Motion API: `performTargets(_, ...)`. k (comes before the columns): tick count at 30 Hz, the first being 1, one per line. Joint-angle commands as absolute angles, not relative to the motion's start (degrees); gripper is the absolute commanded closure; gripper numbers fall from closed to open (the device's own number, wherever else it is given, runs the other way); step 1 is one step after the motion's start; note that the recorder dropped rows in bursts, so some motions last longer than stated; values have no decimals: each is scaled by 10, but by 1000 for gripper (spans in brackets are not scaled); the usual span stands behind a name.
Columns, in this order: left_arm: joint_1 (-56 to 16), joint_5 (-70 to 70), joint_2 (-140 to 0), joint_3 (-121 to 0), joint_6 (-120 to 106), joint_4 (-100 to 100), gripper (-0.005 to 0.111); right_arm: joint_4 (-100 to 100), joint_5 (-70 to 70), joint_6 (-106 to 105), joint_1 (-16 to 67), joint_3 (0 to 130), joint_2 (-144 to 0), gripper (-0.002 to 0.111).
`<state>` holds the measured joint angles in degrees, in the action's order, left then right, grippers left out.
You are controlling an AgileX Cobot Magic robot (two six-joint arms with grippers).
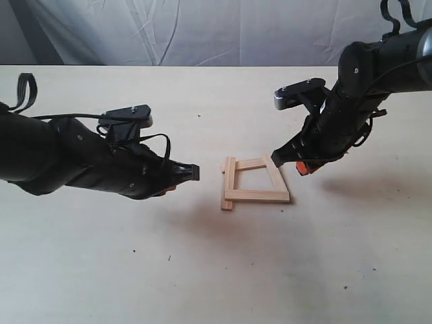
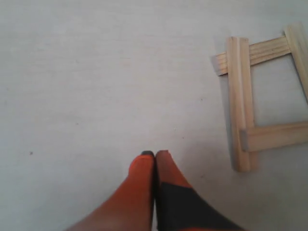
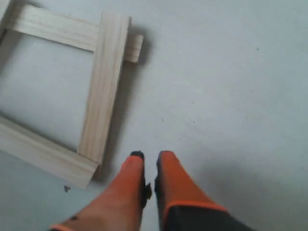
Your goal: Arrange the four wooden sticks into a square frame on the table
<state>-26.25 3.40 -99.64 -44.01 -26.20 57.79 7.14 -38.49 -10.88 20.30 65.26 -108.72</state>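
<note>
The four wooden sticks lie as a square frame (image 1: pixel 256 196) on the table (image 1: pixel 202 270), ends overlapping. In the left wrist view I see its near stick (image 2: pixel 239 103) lying over one cross stick and under another. The right wrist view shows another side stick (image 3: pixel 103 86) lying across a cross stick (image 3: pixel 53 28). My left gripper (image 1: pixel 196 173) (image 2: pixel 155 154) is shut and empty, a short way left of the frame. My right gripper (image 1: pixel 282 160) (image 3: pixel 148 155) hovers just off the frame's right side, its fingers a narrow gap apart with nothing between them.
A crumpled white cloth backdrop (image 1: pixel 202 30) hangs behind the table's far edge. A few tiny dark specks (image 1: pixel 169 257) dot the near part of the table. Both black arms reach in from the sides.
</note>
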Motion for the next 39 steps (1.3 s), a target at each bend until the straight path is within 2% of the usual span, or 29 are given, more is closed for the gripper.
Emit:
performTargets(1, -275, 34, -1016, -460, -254, 605, 107, 76, -391, -81, 200, 654, -1091, 108)
performTargets(10, -299, 79, -1100, -522, -254, 626, 107, 96, -380, -72, 200, 653, -1095, 108)
performTargets(22, -310, 74, -1134, -537, -255, 653, 107, 157, -325, -73, 200, 653, -1135, 108)
performTargets(39, -318, 98, -1156, -548, -259, 661, 107, 185, -326, -76, 201, 653, -1157, 108)
